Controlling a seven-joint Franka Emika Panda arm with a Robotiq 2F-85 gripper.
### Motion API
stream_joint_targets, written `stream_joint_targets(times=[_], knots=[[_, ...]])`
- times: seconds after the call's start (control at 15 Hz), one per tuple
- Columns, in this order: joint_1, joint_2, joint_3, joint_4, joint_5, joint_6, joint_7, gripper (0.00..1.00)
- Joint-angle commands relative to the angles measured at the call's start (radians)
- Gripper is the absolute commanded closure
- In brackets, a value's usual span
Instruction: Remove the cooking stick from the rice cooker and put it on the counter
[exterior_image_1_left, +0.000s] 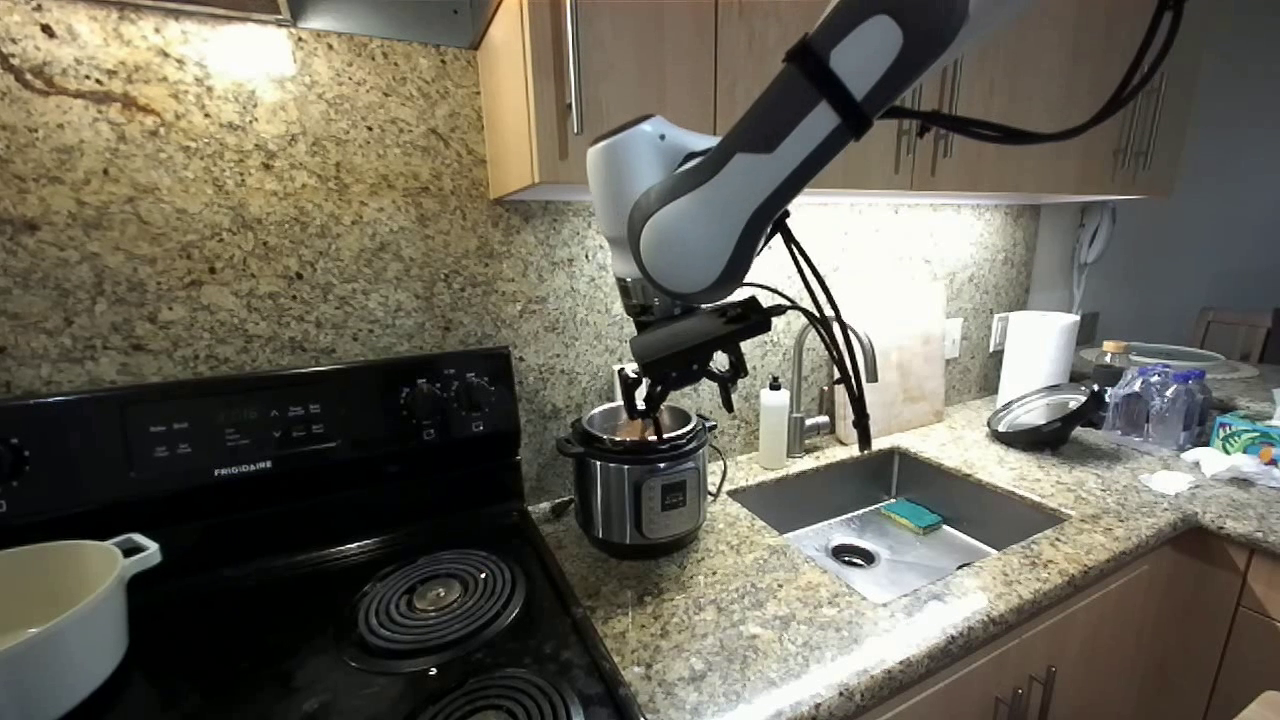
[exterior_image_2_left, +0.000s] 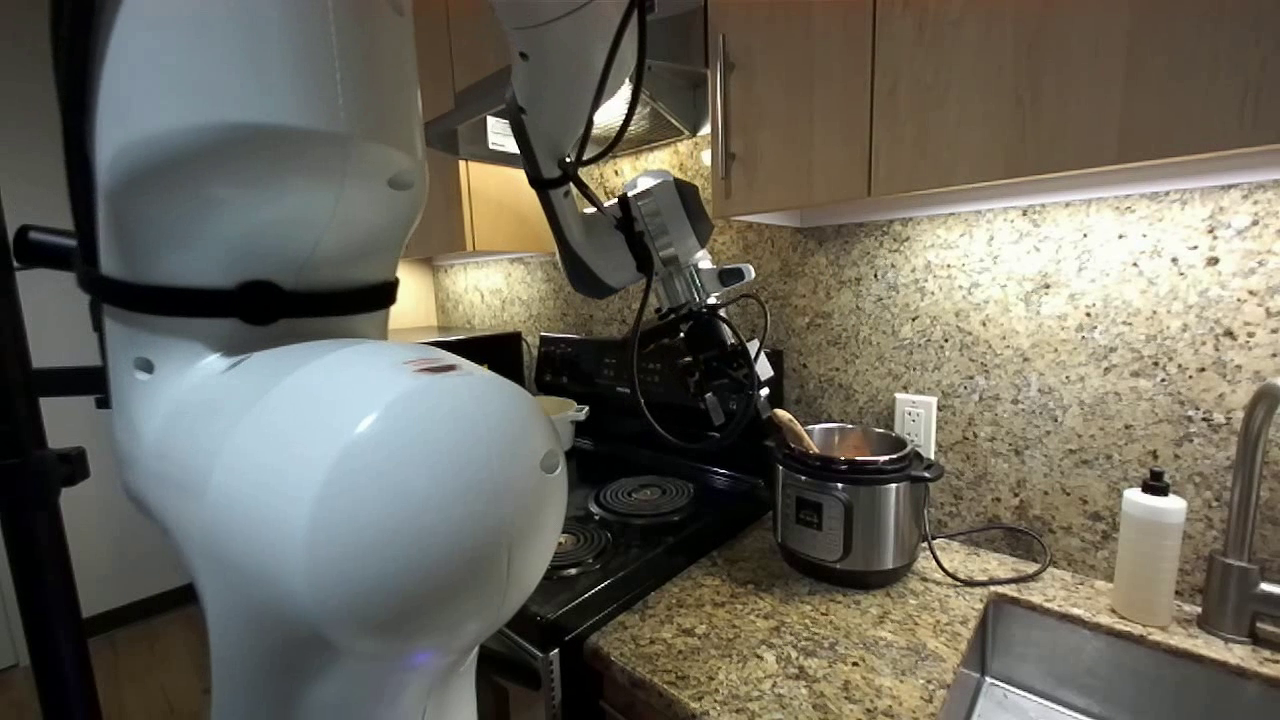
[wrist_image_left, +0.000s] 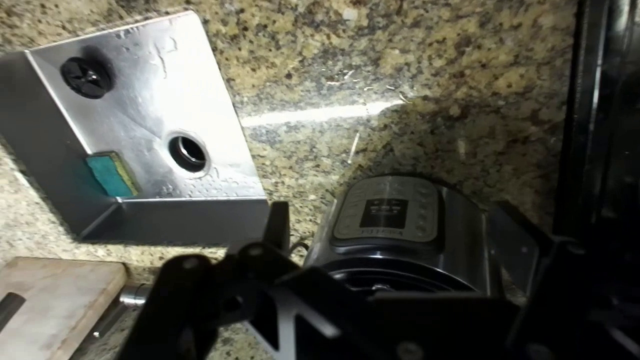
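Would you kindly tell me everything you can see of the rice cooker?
The rice cooker is a steel-looking cylinder with black rim, base and side handles and a front panel with a dark display. It stands upright and uncovered on the counter, beside the stove. The cooking stick slants out over its rim, and something reddish-brown shows inside.

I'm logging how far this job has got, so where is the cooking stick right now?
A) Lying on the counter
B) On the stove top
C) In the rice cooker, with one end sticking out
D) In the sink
C: in an exterior view the cooking stick stands tilted, its upper end poking out of the open rice cooker.
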Motion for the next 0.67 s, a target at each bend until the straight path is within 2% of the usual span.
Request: stream_joint_targets(times=[0.0,0.27,0.6], knots=[[0.039,0.009,-0.03,0.011,-0.016,-0.031,0.024,0.0],[0.055,0.02,-0.033,0.025,-0.032,-0.051,0.061,0.0],[0.051,0.005,-0.065,0.028,-0.027,0.04,0.132,0.0]])
